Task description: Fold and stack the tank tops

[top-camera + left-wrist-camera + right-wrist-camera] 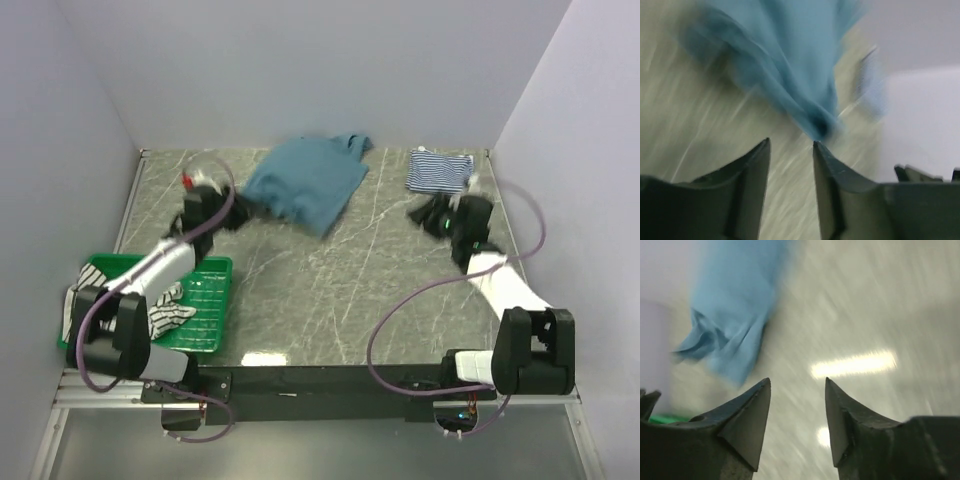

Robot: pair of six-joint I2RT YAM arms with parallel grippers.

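Note:
The teal-blue tank top (305, 182) lies spread and rumpled at the back middle of the table; it also shows blurred in the left wrist view (790, 65) and the right wrist view (732, 310). The fine navy-and-white striped tank top (438, 171) lies folded at the back right. The broader black-and-white striped tank top (160, 310) lies in the green basket (205, 310). My left gripper (238, 213) is open and empty, just off the teal top's left corner. My right gripper (425, 215) is open and empty, over bare table below the striped top.
The green basket stands at the table's front left, beside the left arm. Pale walls close the table on the left, back and right. Purple cables loop off both arms.

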